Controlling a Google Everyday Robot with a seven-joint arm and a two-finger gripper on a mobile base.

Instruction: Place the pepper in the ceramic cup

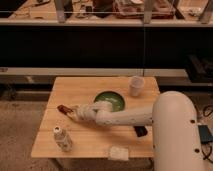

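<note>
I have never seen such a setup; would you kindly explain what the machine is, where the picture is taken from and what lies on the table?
The big white shape at the right is the upper part of a mobile robot's arm; the single white arm reaches left across the light wooden table. There is one camera view, looking down on the table; where it is mounted I cannot say. The two-finger gripper at the arm's end sits at the small dark red-brown pepper near the table's left edge; whether it holds it I cannot tell. Also on the table: a wide green bowl, a small off-white ceramic cup at the back right, a small white labelled bottle near the front, and a crumpled white wad.
</note>
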